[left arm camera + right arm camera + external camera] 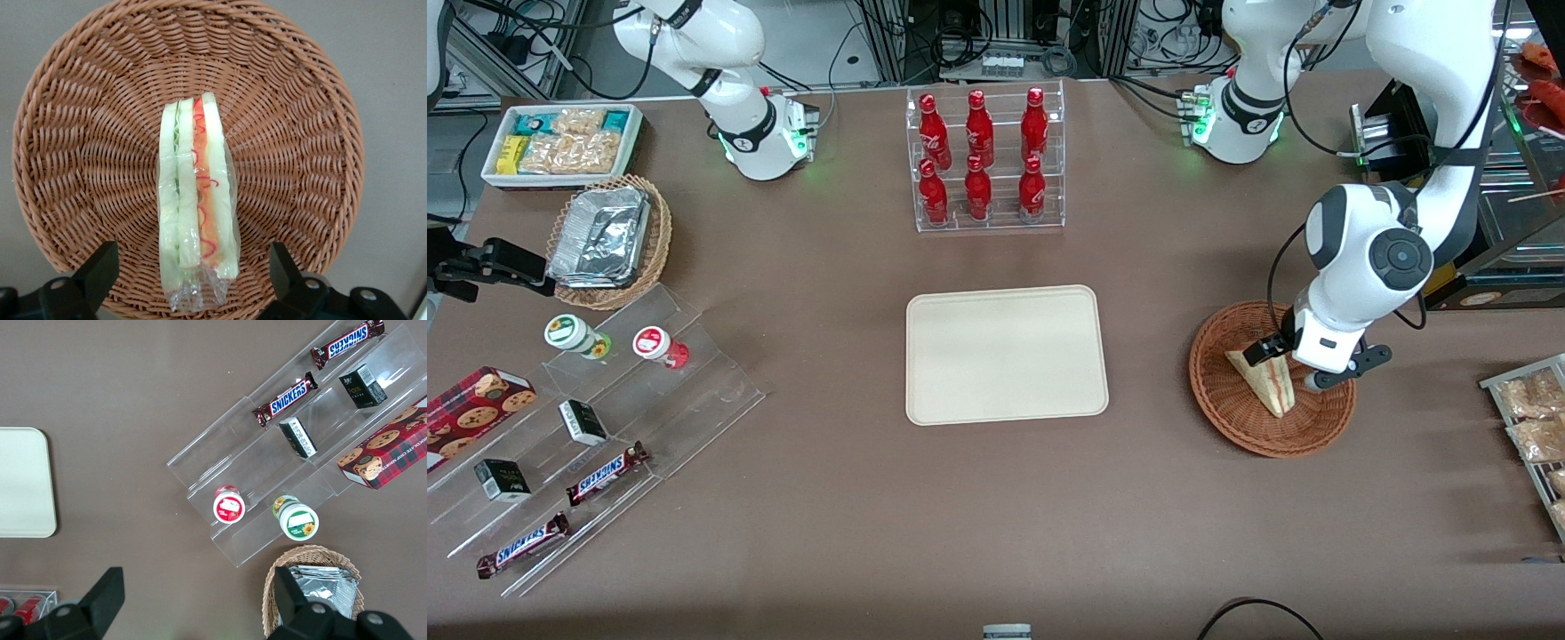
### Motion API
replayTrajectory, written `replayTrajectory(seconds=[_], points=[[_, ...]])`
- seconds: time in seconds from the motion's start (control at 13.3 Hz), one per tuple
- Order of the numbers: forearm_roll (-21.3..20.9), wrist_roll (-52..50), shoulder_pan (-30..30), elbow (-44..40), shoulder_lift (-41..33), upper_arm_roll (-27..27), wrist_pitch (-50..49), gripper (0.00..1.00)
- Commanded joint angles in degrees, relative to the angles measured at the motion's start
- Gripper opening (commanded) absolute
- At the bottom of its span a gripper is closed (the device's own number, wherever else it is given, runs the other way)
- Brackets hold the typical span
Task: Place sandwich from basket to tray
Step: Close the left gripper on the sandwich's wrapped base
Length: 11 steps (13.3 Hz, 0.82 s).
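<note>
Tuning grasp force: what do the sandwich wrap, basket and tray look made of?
Sandwich: soft white bread in thin clear film, glossy and crinkled at its end.
Basket: reddish-brown woven wicker, ribbed strands visible.
Tray: cream, matte, smooth, probably moulded plastic or fibre.
Gripper: open, over the basket, fingers straddling the sandwich.

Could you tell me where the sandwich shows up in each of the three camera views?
Front view: sandwich lies in the basket, under the open gripper.
Left wrist view: sandwich lies mid-basket, straddled by the gripper.
Right wrist view: not in it.
Shared landmark: the basket.
</note>
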State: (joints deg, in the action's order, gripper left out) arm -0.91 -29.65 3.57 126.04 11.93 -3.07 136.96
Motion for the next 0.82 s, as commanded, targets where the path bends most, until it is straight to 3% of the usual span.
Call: replayTrajectory(seconds=[0.0, 0.22, 0.3, 0.38, 0.45, 0.53, 0.75], points=[[-0.05, -0.85, 0.21, 0.87, 1.33, 0.08, 2.44, 1.00], [-0.14, -0.85, 0.21, 0.96, 3.18, 0.08, 4.54, 1.00], [-0.06, -0.85, 0.21, 0.96, 3.45, 0.08, 4.81, 0.94], [-0.14, -0.85, 0.21, 0.96, 3.54, 0.08, 4.81, 0.68], [-0.14, -0.85, 0.21, 0.96, 3.54, 0.08, 4.64, 0.30], [-0.14, -0.41, 0.12, 0.78, 3.54, 0.08, 4.46, 0.00], [-0.49, -0.06, 0.12, 0.52, 2.66, 0.17, 3.58, 0.00]])
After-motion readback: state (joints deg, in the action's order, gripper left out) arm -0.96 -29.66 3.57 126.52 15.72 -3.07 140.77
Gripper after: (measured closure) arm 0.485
